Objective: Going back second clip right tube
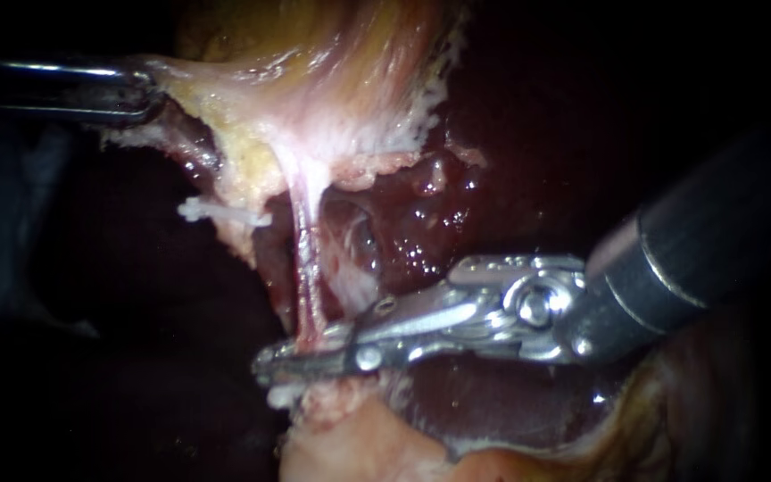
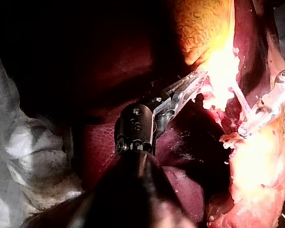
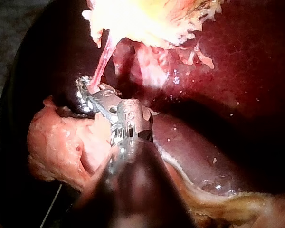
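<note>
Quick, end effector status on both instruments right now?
Left instrument: end effector shut on the pale yellowish gallbladder tissue.
Right instrument: end effector open around the thin pink tube.

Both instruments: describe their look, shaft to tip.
The right instrument has a dark grey shaft with a thin pale ring, a silver wrist with round pivot pins, and a long slim silver tip. The left instrument has a black shaft end with screws and a silver tip.

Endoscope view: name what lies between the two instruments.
In the endoscope view, a thin pink tube and the pale tissue above it stretch from the right instrument up to the left instrument.
</note>
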